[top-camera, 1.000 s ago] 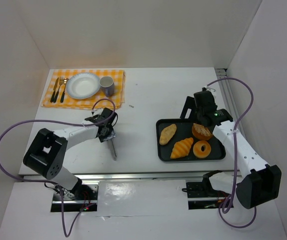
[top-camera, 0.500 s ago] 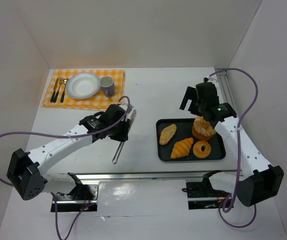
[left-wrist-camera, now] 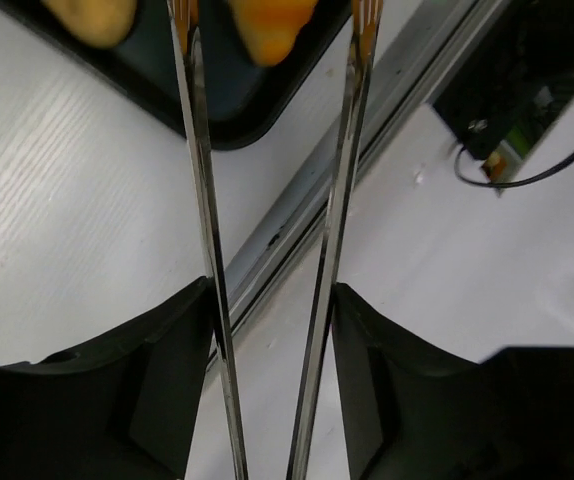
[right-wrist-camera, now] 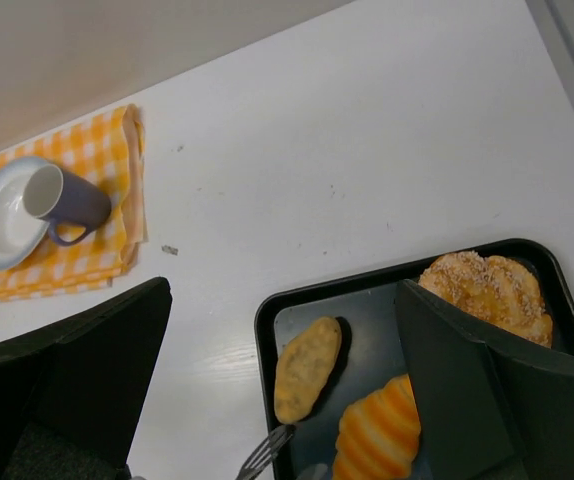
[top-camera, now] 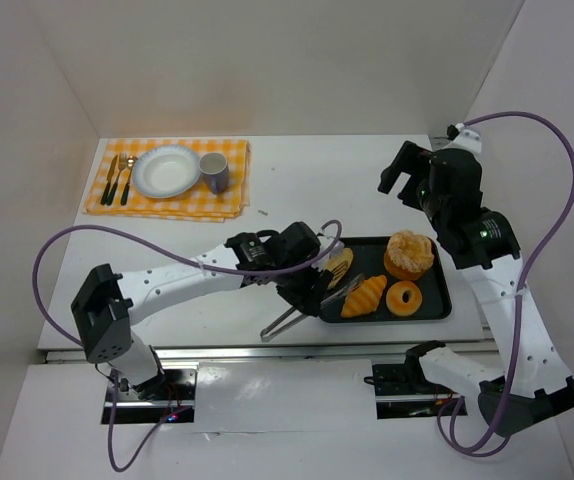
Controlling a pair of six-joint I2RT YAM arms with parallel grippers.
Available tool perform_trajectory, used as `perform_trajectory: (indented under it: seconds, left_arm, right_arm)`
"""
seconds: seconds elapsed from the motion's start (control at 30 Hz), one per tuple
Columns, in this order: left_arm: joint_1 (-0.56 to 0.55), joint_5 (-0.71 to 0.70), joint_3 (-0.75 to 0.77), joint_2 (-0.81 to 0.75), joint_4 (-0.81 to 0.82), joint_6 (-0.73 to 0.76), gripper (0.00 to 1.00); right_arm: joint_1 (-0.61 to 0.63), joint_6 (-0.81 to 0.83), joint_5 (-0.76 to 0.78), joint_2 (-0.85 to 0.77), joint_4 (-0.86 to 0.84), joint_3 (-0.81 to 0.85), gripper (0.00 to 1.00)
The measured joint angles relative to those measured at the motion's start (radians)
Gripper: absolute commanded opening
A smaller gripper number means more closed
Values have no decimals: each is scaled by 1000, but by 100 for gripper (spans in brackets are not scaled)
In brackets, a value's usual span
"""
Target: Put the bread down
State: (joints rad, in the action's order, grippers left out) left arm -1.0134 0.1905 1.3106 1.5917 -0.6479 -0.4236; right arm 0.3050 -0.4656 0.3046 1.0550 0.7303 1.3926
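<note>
A white table (top-camera: 297, 180) sits inside plain white walls (top-camera: 267, 60). At its far left lies a yellow checked cloth (top-camera: 229, 203) with cutlery (top-camera: 119, 180), a white plate (top-camera: 165, 172) and a grey mug (top-camera: 214, 172) set side by side.

Toward the middle, the left gripper (left-wrist-camera: 272, 350) clamps a pair of metal tongs (top-camera: 292, 322), one finger pressed against the outside of each arm. The two arms stand spread, with a clear gap between them. Their tips reach over the near-left part of the black tray (top-camera: 372, 258), apparently between the roll (right-wrist-camera: 307, 368) and the croissant (top-camera: 367, 296). From above the roll is partly covered by the gripper. In the left wrist view the tips are cut off at the top edge, so I cannot tell whether they touch either piece.

The doughnut (top-camera: 404, 297) lies flat in the tray's near-right part, just right of the croissant and in front of the seeded bun (top-camera: 410, 253), apart from the tongs. The right wrist view hides it behind a finger.

The right gripper (top-camera: 399, 168) hangs raised beyond the tray's far side, its jaws wide and holding nothing.
</note>
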Motion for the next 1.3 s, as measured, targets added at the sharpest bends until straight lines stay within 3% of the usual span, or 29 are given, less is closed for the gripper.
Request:
perform_trajectory:
  seconds: [0.07,0.67,1.3]
  left_arm:
    - [-9,17,36,14,14,1,66]
    - [-57,103,237,242,120,-110,66]
    - [-79,45,420,451,122,-187,65]
  right_arm:
    - [0,4,0,1,3,12,100]
    - [0,21,6,2,49,34,100]
    - [0,34,0,2,50,34,100]
